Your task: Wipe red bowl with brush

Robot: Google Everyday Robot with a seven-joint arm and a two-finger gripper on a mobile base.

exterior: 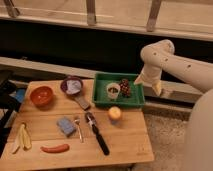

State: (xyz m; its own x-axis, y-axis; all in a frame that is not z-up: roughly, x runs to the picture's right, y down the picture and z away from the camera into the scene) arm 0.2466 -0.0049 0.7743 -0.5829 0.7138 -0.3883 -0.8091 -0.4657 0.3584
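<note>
The red bowl [41, 95] stands near the far left corner of the wooden table [125, 142], with nothing inside it. The brush [96, 132] lies flat near the table's middle, its grey head towards the back and its black handle pointing to the front edge. My gripper [149, 84] hangs just to the right of the green tray [136, 102], far to the right of the bowl and behind the brush. Its pale fingers are spread open, pointing down, with nothing between them.
The green tray holds a white cup [113, 90] and dark grapes [124, 87]. A purple dish [71, 85] with white contents sits behind a blue sponge [65, 125] and a silver fork [78, 128]. An orange fruit [115, 113], a banana [22, 137] and a red pepper [55, 148] also lie on the table.
</note>
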